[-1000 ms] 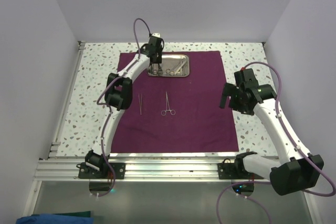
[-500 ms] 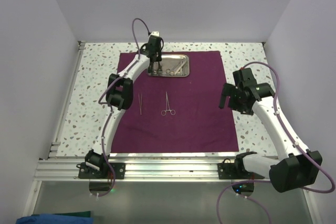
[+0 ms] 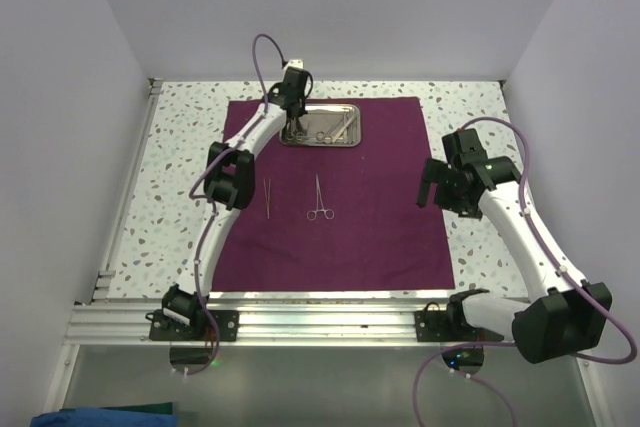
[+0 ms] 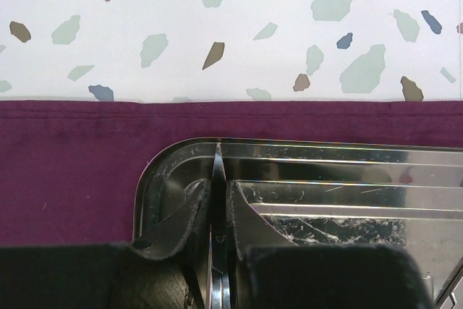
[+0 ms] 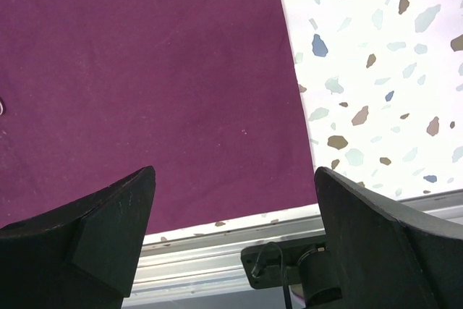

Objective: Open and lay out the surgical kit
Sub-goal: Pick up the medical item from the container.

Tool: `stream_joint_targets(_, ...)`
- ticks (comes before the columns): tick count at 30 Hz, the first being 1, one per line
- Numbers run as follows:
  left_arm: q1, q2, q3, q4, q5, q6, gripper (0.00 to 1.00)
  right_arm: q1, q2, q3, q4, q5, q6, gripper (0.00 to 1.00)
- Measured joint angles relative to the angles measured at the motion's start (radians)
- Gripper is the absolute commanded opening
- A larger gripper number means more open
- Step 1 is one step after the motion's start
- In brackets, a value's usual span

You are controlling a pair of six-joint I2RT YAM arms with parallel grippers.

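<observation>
Count: 1 plum cloth point(image 3: 380, 207), 1 steel tray point(image 3: 358, 127), 2 instruments out on the cloth, 2 arms. The cloth is spread flat on the speckled bench point(image 3: 180, 177). The tray sits on it at the far edge, left of centre. The 2 laid-out pieces are straight tweezers point(image 3: 268, 197) and ring-handled forceps point(image 3: 319, 199), side by side but apart, both running near-to-far in the cloth's left-centre area. More silver tools point(image 3: 335, 127) lie inside the tray. From the top view they're a tangle of thin glints, so no reliable count or types. The left claw point(image 3: 292, 130) is down in the tray's left end. In the left wrist view its fingers point(image 4: 177, 226) are pinched together on a thin steel instrument point(image 4: 218, 179), whose pointed tip sticks out toward the tray's far rim point(image 4: 166, 161). The rest of that instrument is hidden by the fingers and cut off at the frame bottom, so its type is unclear. The right claw point(image 3: 428, 185) hangs over the cloth's right edge, well clear of the tray. In the right wrist view its jaws are spread wide, with nothing between the fingers point(image 5: 108, 215), only cloth and bench below. A sliver of metal at the left frame edge of that view is too cropped to identify.
</observation>
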Motion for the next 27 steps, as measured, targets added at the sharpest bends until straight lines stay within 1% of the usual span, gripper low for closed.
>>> stream_joint_targets(1, 0.000, 0.000, 0.000, -0.001, 0.001, 0.000, 0.02, 0.000, 0.000, 0.000, 0.002, 0.000, 0.000, 0.96)
stream_joint_targets(2, 0.000, 0.000, 0.000, -0.002, 0.001, 0.000, 0.00, 0.000, 0.000, 0.000, 0.003, 0.000, -0.002, 0.96)
stream_joint_targets(6, 0.000, -0.008, -0.013, -0.002, 0.011, 0.003, 0.00, -0.001, -0.002, 0.000, 0.009, -0.001, -0.004, 0.96)
stream_joint_targets(10, 0.004, -0.025, -0.034, 0.003, 0.053, 0.015, 0.00, -0.002, -0.006, -0.003, 0.017, -0.007, -0.007, 0.96)
stream_joint_targets(17, 0.009, -0.085, -0.106, -0.010, 0.108, -0.001, 0.00, -0.003, -0.032, -0.016, 0.026, -0.010, -0.014, 0.96)
stream_joint_targets(23, 0.008, -0.121, -0.132, -0.049, 0.142, -0.013, 0.00, -0.004, -0.067, -0.021, 0.032, -0.012, -0.014, 0.96)
stream_joint_targets(27, 0.006, -0.175, -0.173, -0.063, 0.162, -0.029, 0.00, -0.004, -0.086, -0.033, 0.032, -0.013, -0.014, 0.96)
